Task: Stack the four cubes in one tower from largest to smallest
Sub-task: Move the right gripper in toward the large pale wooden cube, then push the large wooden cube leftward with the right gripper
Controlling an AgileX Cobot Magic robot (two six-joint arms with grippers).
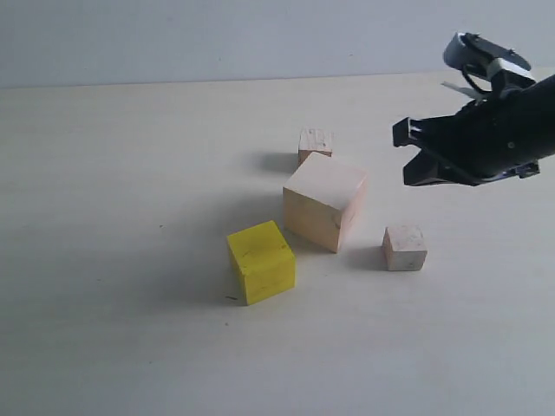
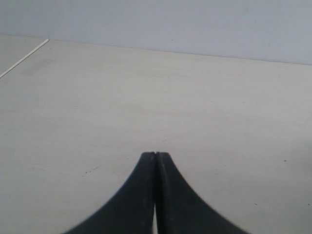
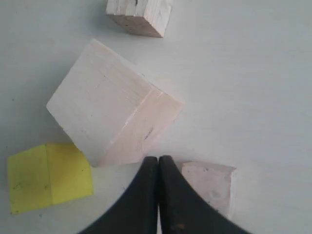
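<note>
Nothing is stacked: on the tabletop (image 1: 104, 173) the yellow cube (image 1: 260, 260) lies just beside the large pale wood cube (image 1: 325, 201), one small greyish cube (image 1: 316, 143) just behind it, the other small cube (image 1: 404, 248) near its opposite side. They look rigid and light, probably best pinched across flat opposite faces. The right hand (image 3: 157, 159) and the left hand (image 2: 155, 155) are closed and empty.

Matte black robot arms are showing plain shells with no visible markings.

The right arm's black angular wrist housing (image 1: 499, 139) is showing blocky, hard-edged panels. The right gripper (image 3: 158, 158) is showing two smooth matte black fingers (image 3: 139, 200), narrow at the tips and flaring into broad curves, with a thin seam running between them. The left gripper (image 2: 155, 155) is showing the same black, curved pair.
</note>
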